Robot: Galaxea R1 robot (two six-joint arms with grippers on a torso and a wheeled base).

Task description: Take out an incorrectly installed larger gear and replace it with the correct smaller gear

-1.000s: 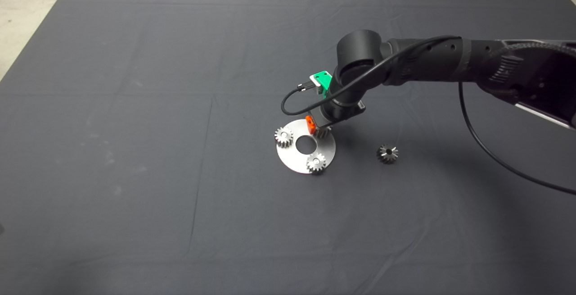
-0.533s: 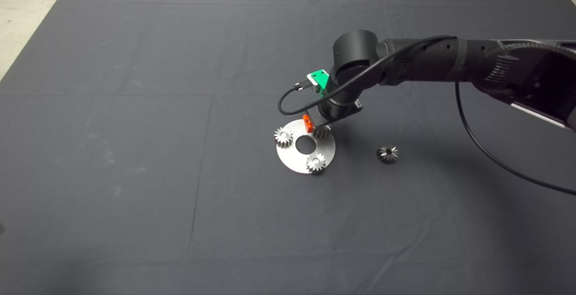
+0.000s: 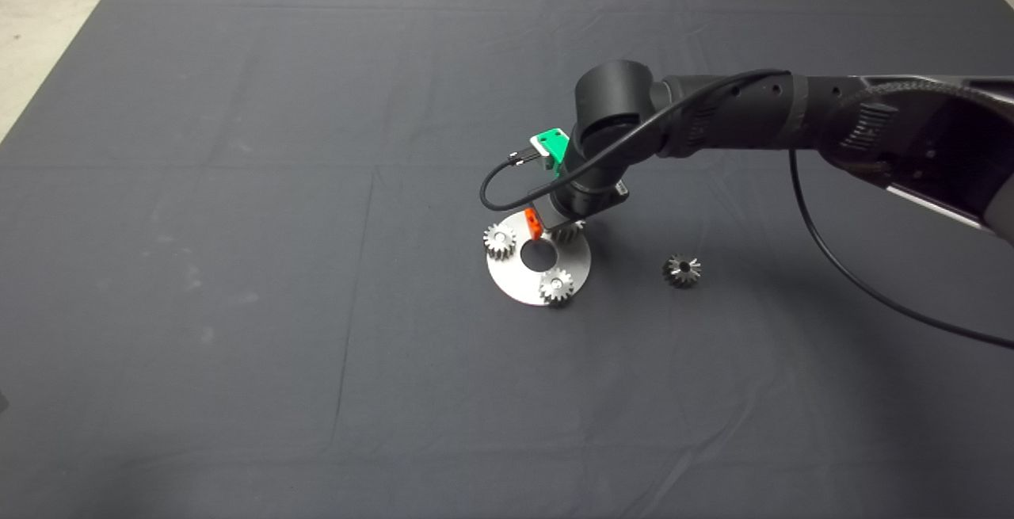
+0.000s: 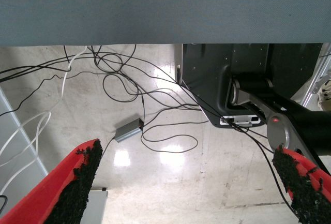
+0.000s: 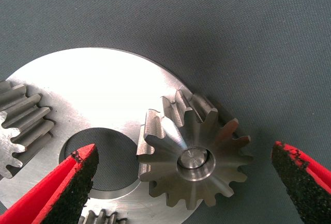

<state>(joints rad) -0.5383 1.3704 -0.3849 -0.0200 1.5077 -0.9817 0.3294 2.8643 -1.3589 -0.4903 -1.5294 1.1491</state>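
Presently, findings run from the near edge of the mat outward.

Left gripper (image 4: pixel 189 182): parked off the mat; its wrist view shows only floor cables, with the red fingers spread wide on nothing.

Round silver metal plate with a centre hole (image 3: pixel 519 285): lies flat on the dark grey mat (image 3: pixel 238 305), mid-table. It carries three flat silver gears on pegs, spaced round the hole: the nearest small gear (image 3: pixel 557 286), the left-hand small gear (image 3: pixel 499 241), and the larger gear (image 3: pixel 567 232) at the far right rim.

The larger gear, close view (image 5: pixel 192 157): seated on its peg, the shiny peg tip showing in the bore, teeth overhanging the plate edge.

Right gripper (image 5: pixel 181 182): poised just above the plate; fingers apart, one each side of the larger gear, not touching it.

The smaller gear (image 3: pixel 681 270): thick silver-grey, long-toothed, dark bore; resting loose on the mat, well to the right of the plate.

Progress, by judgement: removal appears not yet done and the replacement not yet fitted. What seems left is grasping and removing the larger gear, then fitting the smaller one.
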